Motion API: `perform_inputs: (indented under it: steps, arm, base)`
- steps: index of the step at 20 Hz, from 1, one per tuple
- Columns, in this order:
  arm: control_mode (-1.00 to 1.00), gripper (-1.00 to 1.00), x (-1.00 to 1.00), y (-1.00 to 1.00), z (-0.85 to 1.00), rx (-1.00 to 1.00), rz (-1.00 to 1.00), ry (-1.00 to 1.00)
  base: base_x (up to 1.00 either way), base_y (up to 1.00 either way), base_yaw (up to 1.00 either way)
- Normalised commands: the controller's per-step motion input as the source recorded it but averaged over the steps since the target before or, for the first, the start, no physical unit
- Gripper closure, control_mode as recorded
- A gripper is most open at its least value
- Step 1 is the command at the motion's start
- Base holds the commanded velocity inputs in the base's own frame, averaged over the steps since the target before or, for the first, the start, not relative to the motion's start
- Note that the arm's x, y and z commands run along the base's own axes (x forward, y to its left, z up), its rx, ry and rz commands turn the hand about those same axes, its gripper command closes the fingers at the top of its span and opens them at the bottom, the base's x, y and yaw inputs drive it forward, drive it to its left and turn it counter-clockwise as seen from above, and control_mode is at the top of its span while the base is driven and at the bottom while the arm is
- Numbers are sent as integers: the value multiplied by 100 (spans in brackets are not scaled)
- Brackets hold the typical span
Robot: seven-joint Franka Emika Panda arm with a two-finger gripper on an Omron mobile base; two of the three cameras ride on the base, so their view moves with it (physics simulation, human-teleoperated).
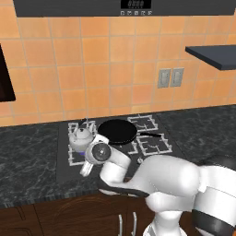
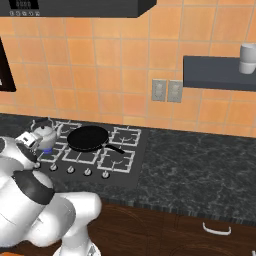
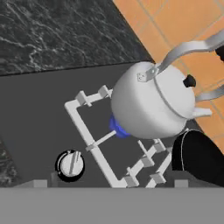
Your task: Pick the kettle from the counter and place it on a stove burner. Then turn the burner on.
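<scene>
- Silver kettle (image 3: 151, 103) sits on the stove's (image 1: 152, 159) front-left burner grate (image 3: 94, 131), a blue flame (image 3: 117, 127) showing under its base.
- Black pan (image 1: 117, 130) rests at the kettle's 3 o'clock in the left base view, just beside it.
- Dial (image 3: 70, 165) lies at 7 o'clock from the kettle in the hand view.
- End effector: I cannot tell whether it is released or clenched; nothing is seen in its grip, and the kettle stands apart.
- Dark marbled worktop (image 2: 200, 165) surrounds the stove.

Kettle (image 3: 151, 103) handle is cut off by the hand view's right edge. Frying pan (image 3: 199, 157) is likewise cropped there. Arm hides the front stove knobs in the left base view.
</scene>
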Motion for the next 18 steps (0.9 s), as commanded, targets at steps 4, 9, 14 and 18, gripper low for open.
perform_inputs:
  steps: [4, 9, 14, 18]
  arm:
    - [-100, -100, -94, -100, 98, 20, 0, -40]
    - [-100, -100, -69, -100, 85, 36, -1, -35]
    - [-100, -100, -34, -58, 30, 19, -8, -19]
    - [-100, -100, 0, 0, 0, 0, 0, 0]
  base:
    - [0, 0, 0]
    - [0, 0, 0]
    - [0, 0, 0]
    - [0, 0, 0]
